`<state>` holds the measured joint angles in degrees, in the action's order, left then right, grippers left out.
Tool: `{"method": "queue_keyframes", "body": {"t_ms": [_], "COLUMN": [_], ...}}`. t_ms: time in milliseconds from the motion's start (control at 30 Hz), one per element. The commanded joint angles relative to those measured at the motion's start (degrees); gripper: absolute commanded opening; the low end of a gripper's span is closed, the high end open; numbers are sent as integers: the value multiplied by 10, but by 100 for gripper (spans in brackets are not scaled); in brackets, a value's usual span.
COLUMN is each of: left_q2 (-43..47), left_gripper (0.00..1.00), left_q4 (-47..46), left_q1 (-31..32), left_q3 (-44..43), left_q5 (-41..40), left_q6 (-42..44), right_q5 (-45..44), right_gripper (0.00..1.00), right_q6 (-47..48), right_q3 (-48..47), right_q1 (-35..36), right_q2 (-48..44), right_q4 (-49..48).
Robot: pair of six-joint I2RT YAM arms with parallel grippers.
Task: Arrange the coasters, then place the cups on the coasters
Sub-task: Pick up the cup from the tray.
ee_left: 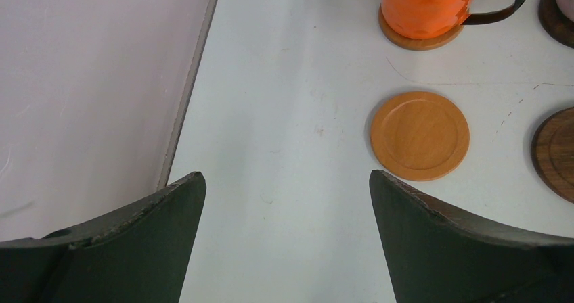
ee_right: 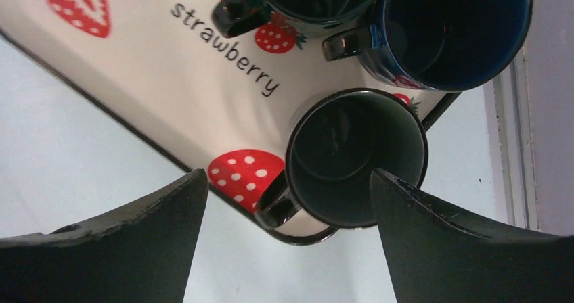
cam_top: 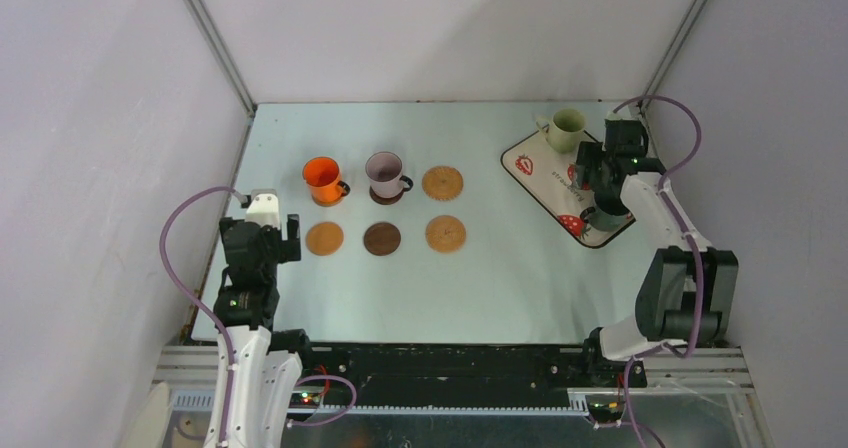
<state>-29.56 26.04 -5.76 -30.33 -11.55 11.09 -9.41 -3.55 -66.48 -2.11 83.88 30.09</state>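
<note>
Top view: bright, even, diffuse light from overhead, no hard shadows. Walls (cam_top: 450, 28) white w/ soft grey gradients. Short soft shadows under orange cup (cam_top: 322, 178) & mauve-white cup (cam_top: 384, 173), ahead-right of left gripper (cam_top: 262, 233). Sharp overall. Frame posts (cam_top: 215, 38) lean outward twd the edges, so mild wide-angle distortion.

Left wrist view: table (ee_left: 291, 80) ahead of the gripper evenly lit, in focus. Fingers (ee_left: 135, 249) near-black, little detail, edges slightly soft. Faint shadow rim at tan coaster (ee_left: 420, 135), ahead-right.

Right wrist view: right gripper (ee_right: 284, 176) fingers underexposed too. Dark green cup (ee_right: 355, 161) just ahead has black interior, thin white glare on rim & handle. Tray (ee_right: 156, 80) print crisp. Navy cup (ee_right: 453, 26) farther ahead-right, faint reflections inside.
</note>
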Motion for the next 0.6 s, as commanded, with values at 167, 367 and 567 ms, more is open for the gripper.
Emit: {"method": "queue_keyframes", "body": {"t_ms": [167, 367, 567], "left_q2": [9, 13, 14], "left_gripper": [98, 98, 98], "left_q4": [-14, -13, -7], "left_q1": [-3, -3, -2], "left_q3": [-7, -7, -9], "left_q5": [4, 8, 20], "left_q6": [11, 12, 11], "right_q5": [-62, -94, -90], "right_gripper": [86, 85, 86], "right_q6": [30, 34, 55], "right_q3": [-3, 5, 19], "right_q1": [1, -6, -19], "right_q2": [69, 24, 0], "right_q4": [-28, -27, -26]}}
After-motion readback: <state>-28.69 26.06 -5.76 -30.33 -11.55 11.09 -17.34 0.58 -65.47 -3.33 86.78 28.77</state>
